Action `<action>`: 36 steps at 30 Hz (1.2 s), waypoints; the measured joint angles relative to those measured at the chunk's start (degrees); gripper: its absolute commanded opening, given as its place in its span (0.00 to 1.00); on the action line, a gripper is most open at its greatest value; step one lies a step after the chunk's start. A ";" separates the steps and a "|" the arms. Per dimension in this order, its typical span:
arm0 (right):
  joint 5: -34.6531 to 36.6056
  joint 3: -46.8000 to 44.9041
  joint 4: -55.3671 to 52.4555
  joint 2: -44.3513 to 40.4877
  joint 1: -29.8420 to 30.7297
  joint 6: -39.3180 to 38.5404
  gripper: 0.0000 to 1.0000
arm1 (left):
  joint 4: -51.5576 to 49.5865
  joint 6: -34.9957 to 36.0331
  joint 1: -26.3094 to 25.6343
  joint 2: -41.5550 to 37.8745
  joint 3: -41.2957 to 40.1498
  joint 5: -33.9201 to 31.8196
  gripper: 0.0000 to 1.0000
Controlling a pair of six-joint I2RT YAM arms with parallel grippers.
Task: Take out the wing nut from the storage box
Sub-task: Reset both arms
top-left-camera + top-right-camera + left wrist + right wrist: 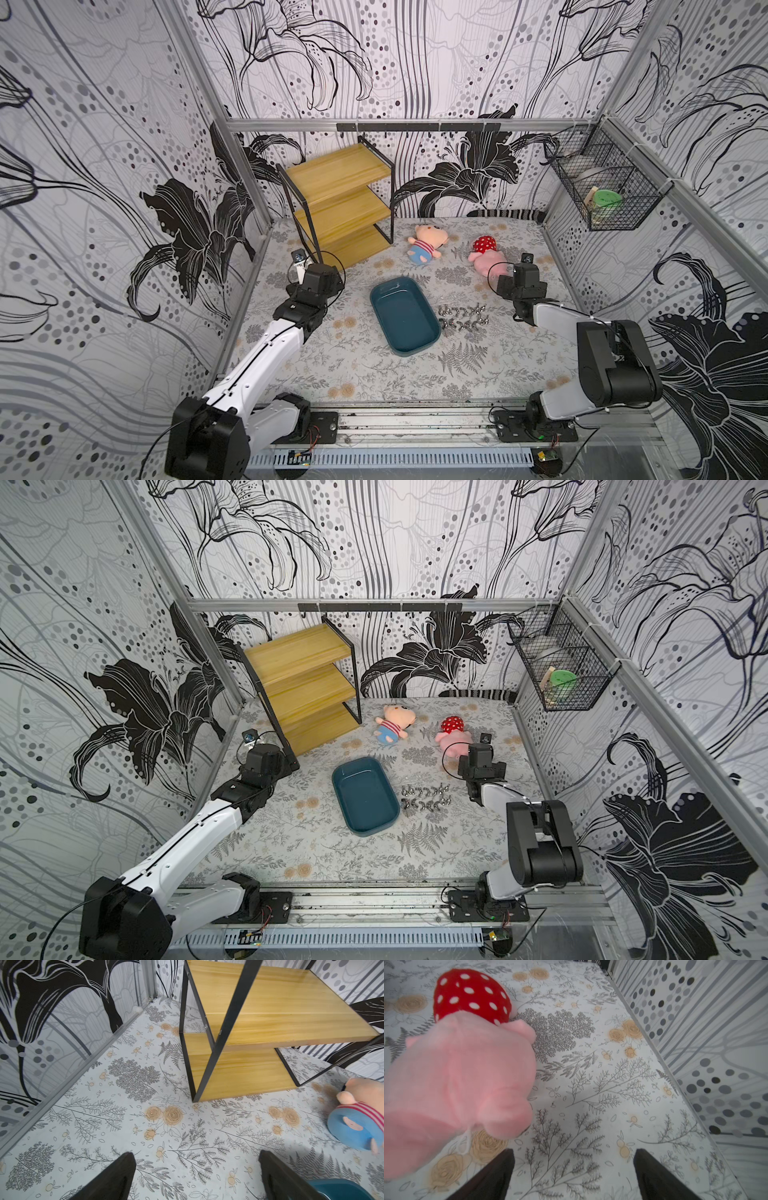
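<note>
Closest to the wrist cameras are the black fingers of each arm. The left gripper (195, 1153) has its jaws spread wide with nothing between them, hovering over the floral-printed table cover (374, 374) near the foot of the three-tier wooden shelf with black metal frame (270, 1012). The right gripper (574, 1150) is likewise wide apart and empty, just beside the pink plush toy with a red white-spotted cap (467, 1074).

Between the arms lies the shallow dark teal plastic storage box (405, 320), rectangular with rounded corners. Its floor looks bare in both top views. The small silver metal wing nuts (463, 318) lie in two loose rows on the cover, just beside the box's rim on the right arm's side. By this, the job looks finished or nearly so.

Risks from here, as I judge them:
- The nuts sit very near the rim, so a low sweep of the right arm could scatter them or knock one back in.
- The right fingers could catch the pink plush when that arm pulls away.
- The left fingers could strike the shelf frame if they swing toward it.
- A nut hidden against the box wall would be easy to miss, though none shows.
</note>
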 measured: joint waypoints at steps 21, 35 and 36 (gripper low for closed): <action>-8.94 -19.58 36.68 -2.43 0.00 -8.55 0.97 | 52.50 15.32 2.49 2.25 -27.78 -5.81 0.97; -19.76 -23.89 45.99 -1.97 -2.69 -9.81 0.96 | 81.85 23.04 8.28 18.18 -31.80 3.89 0.97; -20.28 -23.89 46.31 -1.97 -2.80 -9.79 0.96 | 83.54 23.08 8.90 19.17 -32.17 4.87 0.97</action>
